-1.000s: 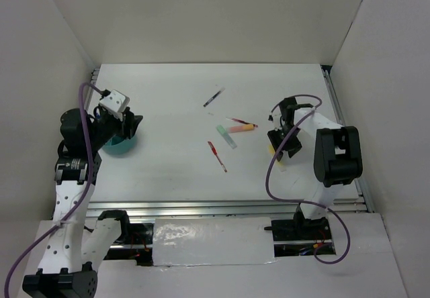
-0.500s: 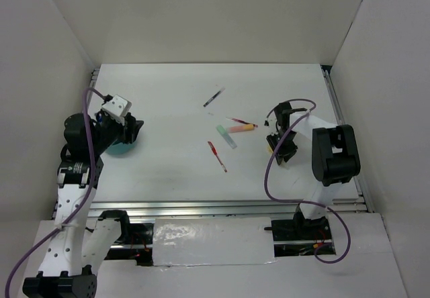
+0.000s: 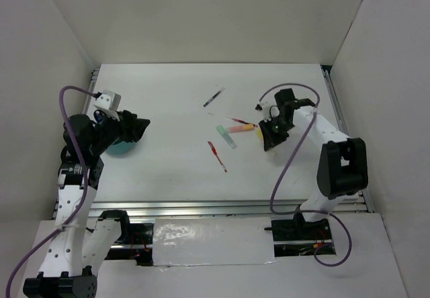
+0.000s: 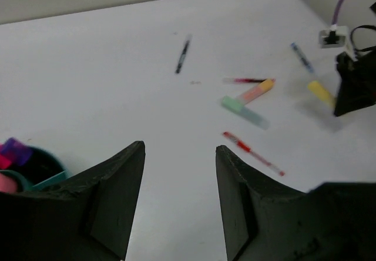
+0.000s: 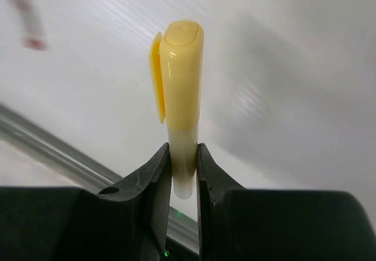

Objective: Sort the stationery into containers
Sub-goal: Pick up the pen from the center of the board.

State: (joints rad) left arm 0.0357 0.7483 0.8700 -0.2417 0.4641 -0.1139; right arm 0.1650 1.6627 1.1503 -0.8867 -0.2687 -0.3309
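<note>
My right gripper (image 5: 184, 152) is shut on a yellow highlighter (image 5: 179, 96) and holds it off the table, right of centre in the top view (image 3: 270, 139). The left wrist view also shows that highlighter (image 4: 321, 91). My left gripper (image 3: 138, 129) is open and empty beside the teal cup (image 3: 119, 148), its fingers (image 4: 117, 178) pointing at the table's middle. The cup (image 4: 41, 176) holds a pink and a purple marker. On the table lie an orange highlighter (image 3: 242, 129), a green highlighter (image 3: 226, 137), a red pen (image 3: 217, 156), a thin red pen (image 3: 240, 121) and a dark pen (image 3: 213, 97).
A clear blue-capped tube (image 4: 302, 57) lies behind the right gripper. White walls enclose the table on three sides. A metal rail (image 3: 201, 207) runs along the near edge. Purple cables loop from both arms.
My right gripper has risen and moved left toward the table's middle with the yellow highlighter. My left gripper has stayed by the cup, still pointing right.
</note>
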